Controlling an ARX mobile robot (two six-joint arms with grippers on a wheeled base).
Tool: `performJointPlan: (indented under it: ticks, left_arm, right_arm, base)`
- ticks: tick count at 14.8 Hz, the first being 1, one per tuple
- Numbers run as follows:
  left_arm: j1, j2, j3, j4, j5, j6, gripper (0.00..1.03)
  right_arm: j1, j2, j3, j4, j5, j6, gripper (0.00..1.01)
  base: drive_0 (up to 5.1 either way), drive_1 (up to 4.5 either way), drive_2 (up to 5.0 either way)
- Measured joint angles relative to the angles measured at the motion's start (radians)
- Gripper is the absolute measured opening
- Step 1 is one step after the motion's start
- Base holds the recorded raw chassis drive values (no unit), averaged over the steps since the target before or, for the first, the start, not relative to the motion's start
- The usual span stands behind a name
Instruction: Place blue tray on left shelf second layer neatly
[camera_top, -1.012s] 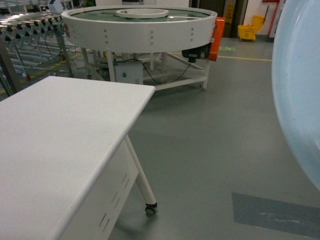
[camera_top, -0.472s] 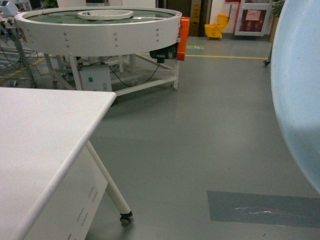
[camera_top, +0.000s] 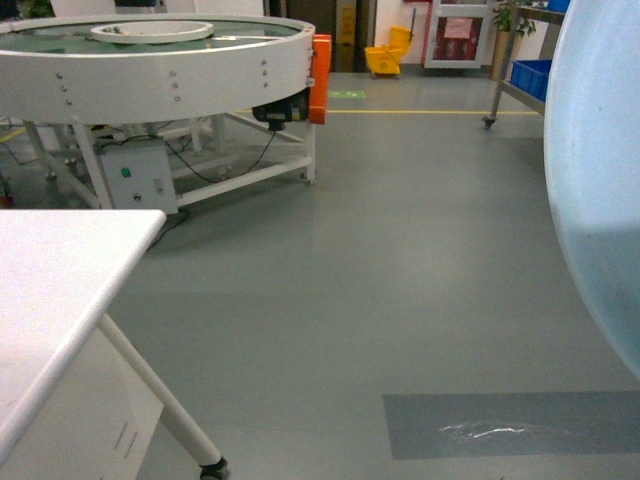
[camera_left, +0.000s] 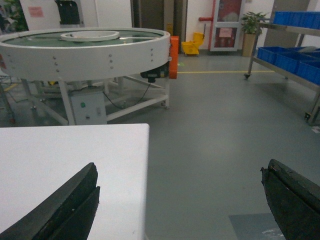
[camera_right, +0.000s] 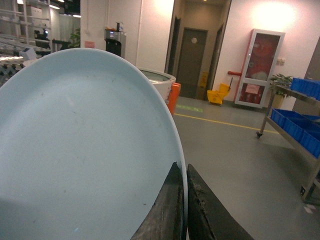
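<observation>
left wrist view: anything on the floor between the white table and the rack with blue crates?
Nothing: bare grey floor runs from the table to the rack, as the left wrist view shows.

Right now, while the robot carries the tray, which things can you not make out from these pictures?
- Blue tray: head view, right edge cuts most of it off.
- Right pincer: right wrist view, only two fingers show, pinching the tray rim; lower edge cuts them.
- Steel rack with blue crates: left wrist view, right edge cuts it off; tier count unclear.
- Left pincer: open, bottom edge cuts its fingers.
</observation>
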Motion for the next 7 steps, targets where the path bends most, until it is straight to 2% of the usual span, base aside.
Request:
performJointPlan:
  ticks: [7]
  left_arm:
    - [0.000,0.000,0.000,0.002,0.000,0.000,0.98]
  right_arm:
    - [0.000,0.000,-0.001,0.002,0.002,0.000,0.02]
  base:
    - [-1.6,2.46,-5.7]
